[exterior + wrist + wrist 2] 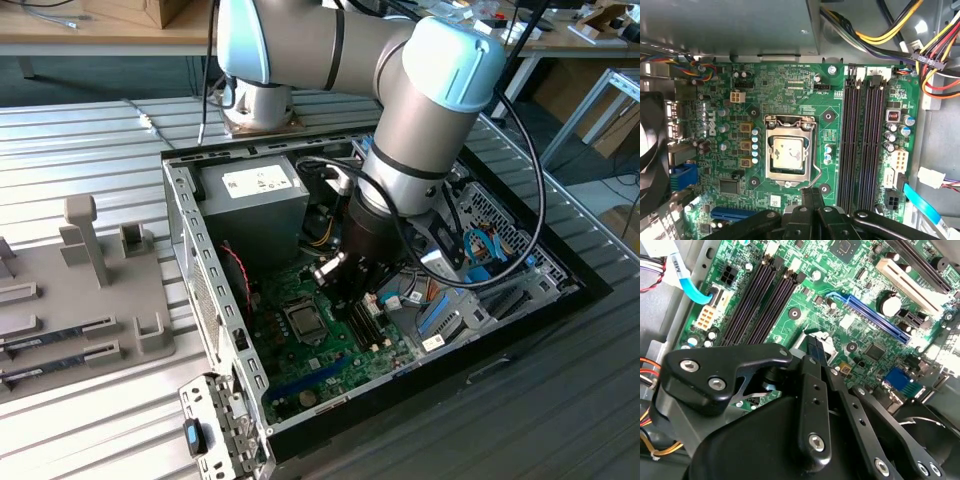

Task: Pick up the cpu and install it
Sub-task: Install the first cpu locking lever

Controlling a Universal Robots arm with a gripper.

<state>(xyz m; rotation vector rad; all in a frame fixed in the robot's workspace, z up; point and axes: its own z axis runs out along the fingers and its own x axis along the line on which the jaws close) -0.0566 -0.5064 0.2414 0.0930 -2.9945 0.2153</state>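
Ribbed metal table (80,420) carries an open computer case (195,250) with its green motherboard (790,75) facing up. You'll see the arm (420,130) reaching down into the case. The gripper (812,191) hangs over the board just beside the socket (771,172); its fingers (808,200) are pressed together with nothing between them. The cpu (788,154) lies flat in that socket, silvery top up, a metal frame around it, memory slots (862,145) alongside

Room directly over the cpu (788,153) lies open; memory slots (862,145) stand just beside it, cables (927,61) and power supply (730,25) near.
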